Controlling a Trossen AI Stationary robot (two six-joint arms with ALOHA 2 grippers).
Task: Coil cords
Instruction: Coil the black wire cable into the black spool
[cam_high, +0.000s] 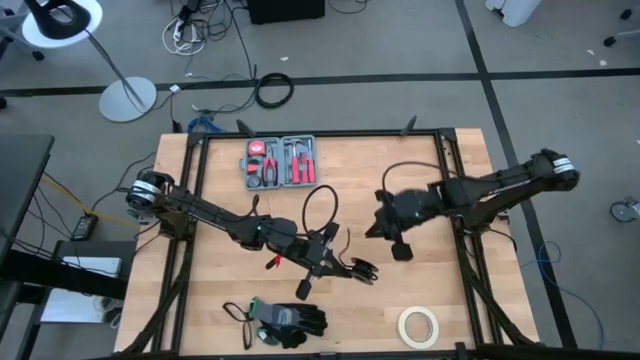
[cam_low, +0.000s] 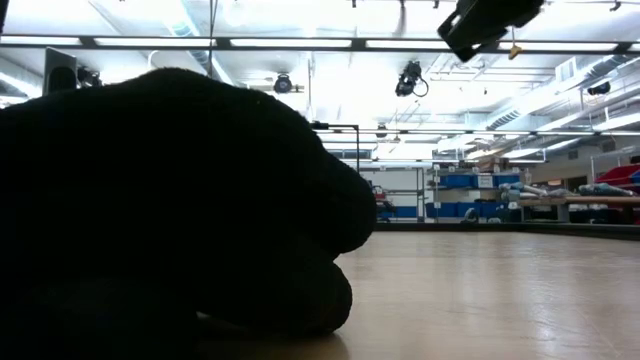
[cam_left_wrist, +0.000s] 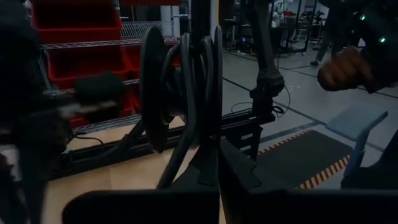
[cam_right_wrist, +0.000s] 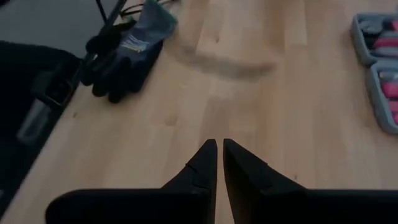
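I have the left gripper (cam_high: 322, 252) clamped on the thin black flexible cord (cam_high: 320, 208) near the middle of the pale wooden worktop (cam_high: 440, 290); in the left wrist view its turns (cam_left_wrist: 186, 81) sit bunched just above my shut fingers, while from above one short loose end stands out from its reel. My worry is that this end springs free or snags the grey tool case with red-handled tools if I swing that way, since the pinch catches only part of the bundle. The right gripper (cam_high: 372, 230) hovers above the worktop just right of centre, fingers nearly together and holding nothing. The dark work gloves (cam_high: 290, 320) and white tape roll (cam_high: 418, 325) crowd the near edge, so the bare wood between the arms is my freest room.
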